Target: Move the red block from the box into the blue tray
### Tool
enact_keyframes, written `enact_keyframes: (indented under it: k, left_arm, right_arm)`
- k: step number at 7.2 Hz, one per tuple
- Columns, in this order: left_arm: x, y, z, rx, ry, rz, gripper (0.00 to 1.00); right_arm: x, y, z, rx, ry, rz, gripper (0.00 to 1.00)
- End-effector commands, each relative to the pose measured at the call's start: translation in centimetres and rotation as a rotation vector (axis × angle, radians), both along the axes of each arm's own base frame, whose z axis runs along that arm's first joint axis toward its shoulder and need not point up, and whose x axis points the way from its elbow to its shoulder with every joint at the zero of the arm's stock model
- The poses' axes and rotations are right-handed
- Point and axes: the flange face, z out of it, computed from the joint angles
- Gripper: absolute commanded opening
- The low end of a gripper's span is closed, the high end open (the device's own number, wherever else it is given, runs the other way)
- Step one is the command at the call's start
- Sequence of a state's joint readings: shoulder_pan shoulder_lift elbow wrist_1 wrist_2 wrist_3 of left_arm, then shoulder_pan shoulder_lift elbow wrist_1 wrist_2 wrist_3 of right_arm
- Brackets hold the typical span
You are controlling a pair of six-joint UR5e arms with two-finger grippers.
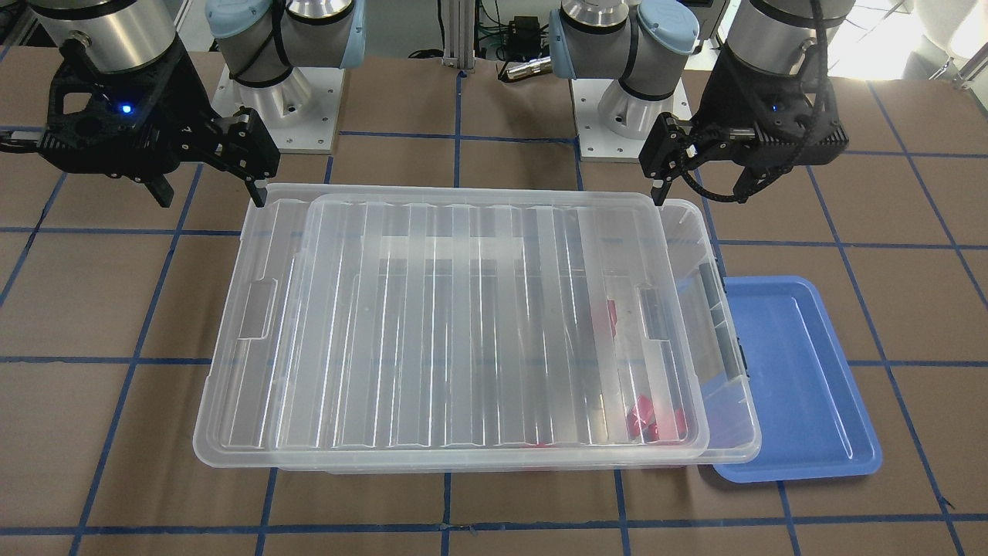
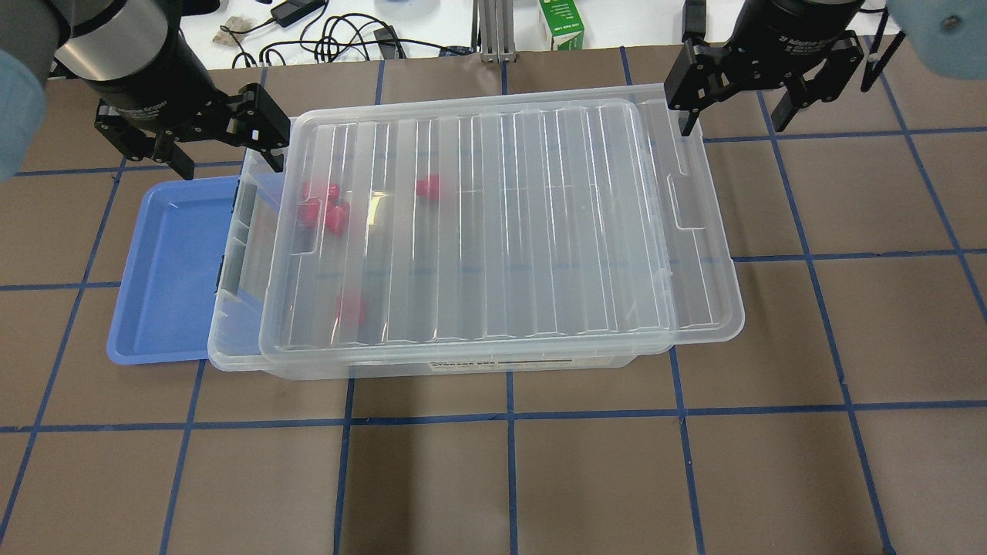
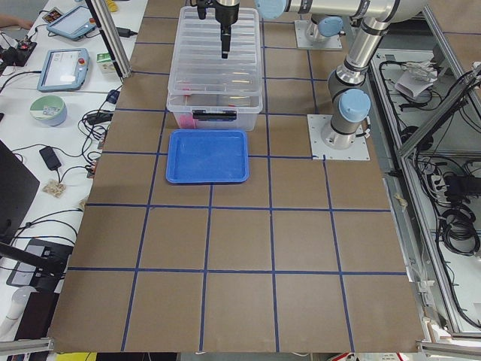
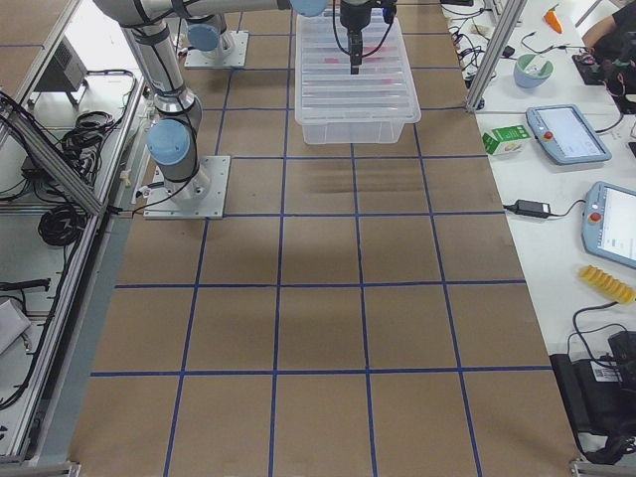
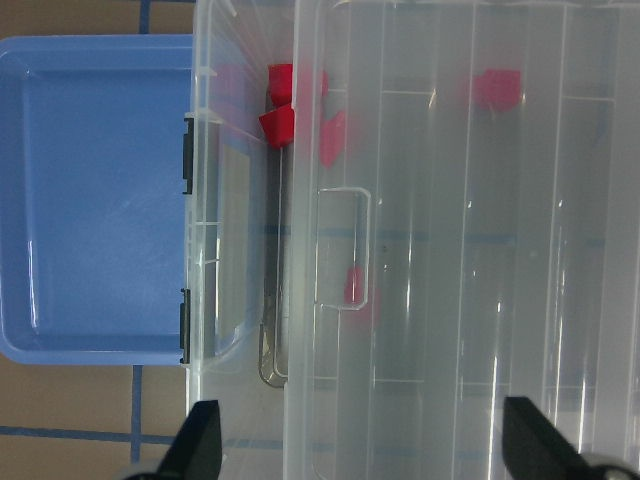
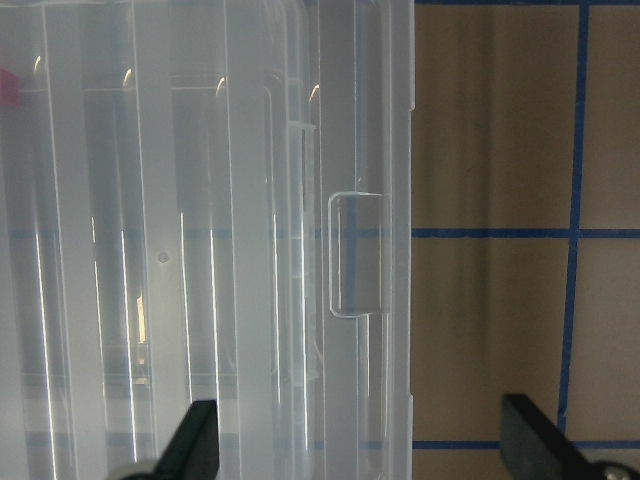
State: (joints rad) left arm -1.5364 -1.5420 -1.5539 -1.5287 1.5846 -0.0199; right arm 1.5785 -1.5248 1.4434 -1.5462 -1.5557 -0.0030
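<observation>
The box (image 2: 463, 368) is a clear bin in the table's middle. Its ribbed lid (image 2: 501, 231) lies loose on top, shifted toward my right, so a strip at the box's left end is uncovered. Several red blocks (image 2: 324, 206) show through the lid near that end, and also in the left wrist view (image 5: 280, 120). The blue tray (image 2: 170, 262) lies empty, tucked against the box's left end. My left gripper (image 2: 227, 158) hovers open above the box's far left corner. My right gripper (image 2: 732, 117) hovers open above the far right corner. Both are empty.
A green carton (image 2: 560, 23) and cables (image 2: 339, 35) lie past the table's far edge. Blue tape lines grid the brown tabletop. Both arm bases (image 1: 278, 100) stand on the near side of the box.
</observation>
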Motion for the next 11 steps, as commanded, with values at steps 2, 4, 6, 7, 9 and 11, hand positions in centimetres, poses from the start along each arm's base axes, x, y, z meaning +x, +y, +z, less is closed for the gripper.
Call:
enact_keyframes:
  k: [2,4,6,7,9,11]
  left_arm:
    - [-0.1,0.0,-0.1,0.000,0.000,-0.001,1.00]
    - [0.0,0.0,0.0,-0.003,0.002,0.001,1.00]
    - [-0.1,0.0,0.0,-0.003,0.001,-0.002,1.00]
    - [-0.1,0.0,0.0,-0.003,0.002,-0.001,1.00]
    - [-0.1,0.1,0.1,-0.004,0.001,-0.002,1.00]
    - [-0.1,0.1,0.0,-0.003,0.001,-0.002,1.00]
  right_arm:
    - [0.0,0.0,0.0,0.000,0.000,0.000,1.00]
    - [-0.3,-0.2,0.1,-0.006,0.005,0.013,1.00]
    - [-4.3,-2.0,-0.6,-0.017,0.022,0.021,1.00]
    - [-6.7,-2.5,-1.7,0.010,0.007,-0.029,1.00]
    - [-6.7,-5.2,-12.2,0.017,-0.032,-0.026,1.00]
    - [-6.6,-4.8,-17.8,0.037,-0.033,-0.004,1.00]
